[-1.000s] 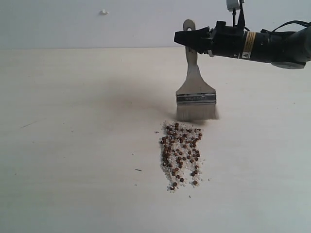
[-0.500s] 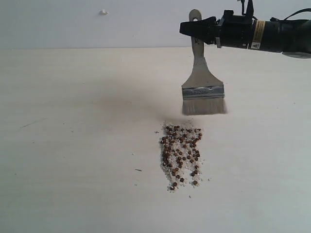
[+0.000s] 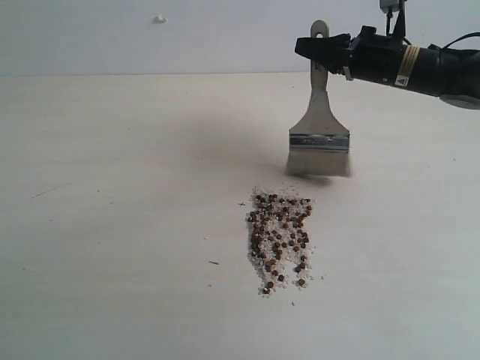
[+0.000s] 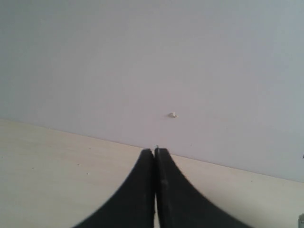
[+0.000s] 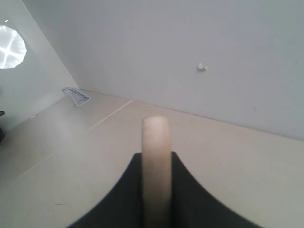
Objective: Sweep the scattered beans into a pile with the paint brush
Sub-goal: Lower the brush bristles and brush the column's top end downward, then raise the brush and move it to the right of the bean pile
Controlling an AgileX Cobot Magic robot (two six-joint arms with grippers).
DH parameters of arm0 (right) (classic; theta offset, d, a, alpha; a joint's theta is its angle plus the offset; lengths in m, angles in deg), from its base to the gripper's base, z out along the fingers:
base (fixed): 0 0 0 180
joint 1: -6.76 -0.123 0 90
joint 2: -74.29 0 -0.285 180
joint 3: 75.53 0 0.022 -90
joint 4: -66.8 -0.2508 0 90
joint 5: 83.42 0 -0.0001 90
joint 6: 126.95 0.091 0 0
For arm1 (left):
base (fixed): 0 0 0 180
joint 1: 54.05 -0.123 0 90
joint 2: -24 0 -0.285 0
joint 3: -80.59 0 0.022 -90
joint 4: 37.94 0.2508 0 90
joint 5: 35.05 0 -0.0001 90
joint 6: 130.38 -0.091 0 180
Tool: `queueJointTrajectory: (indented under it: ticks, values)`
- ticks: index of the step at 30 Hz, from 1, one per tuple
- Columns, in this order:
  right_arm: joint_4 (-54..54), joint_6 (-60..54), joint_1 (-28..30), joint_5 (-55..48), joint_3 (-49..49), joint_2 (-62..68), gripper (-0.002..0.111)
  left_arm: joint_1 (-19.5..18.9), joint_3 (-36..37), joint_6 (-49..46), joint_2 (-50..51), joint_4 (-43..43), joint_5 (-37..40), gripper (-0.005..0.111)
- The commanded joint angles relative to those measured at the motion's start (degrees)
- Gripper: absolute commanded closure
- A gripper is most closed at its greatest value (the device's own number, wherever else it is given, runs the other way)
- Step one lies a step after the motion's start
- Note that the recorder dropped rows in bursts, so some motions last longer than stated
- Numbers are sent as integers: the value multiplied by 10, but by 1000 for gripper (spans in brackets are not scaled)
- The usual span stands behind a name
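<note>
Since a second ago the right tool [image 3: 319, 49] and the brush [image 3: 319, 127] have drifted right and a little farther back, while the beans [image 3: 279, 238] lie as they did. That tool pinches the brush handle just below its holed end, with the handle upright and the bristles [image 3: 319, 163] hanging straight down; whether the tips touch the table [image 3: 112, 187] or hover just above their shadow is hard to tell. The brush stands just beyond the far right corner of the beans, which form a narrow strip running near to far around the middle of the table, mixed with whitish grains. The left tool [image 4: 155, 190] is pressed together with nothing in it, pointing at the wall. The strip looks loose enough that more gathering strokes seem due. A good stroke probably means setting the bristles lightly on the table outside the strip, keeping the ferrule level, then drawing slowly inward so that the round beans do not roll off. The few strays at the near end and left edge likely need short strokes of their own. The table is pale, smooth wood grain with faint marks, and the wall [image 3: 187, 37] behind is plain grey-white with one small white speck [image 3: 160, 19].
</note>
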Motion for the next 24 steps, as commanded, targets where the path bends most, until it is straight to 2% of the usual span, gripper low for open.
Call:
queueJointTrajectory:
  ticks: [1,12,24]
  values:
    - [-11,1,2,3,1,16,108,-1,2,0,-3,-4,-1,107]
    - [95,76,1,3,1,16,108,-1,2,0,-3,-4,-1,107]
    - [17,-23,1,3,-55,-65,108,-1,2,0,-3,-4,-1,107]
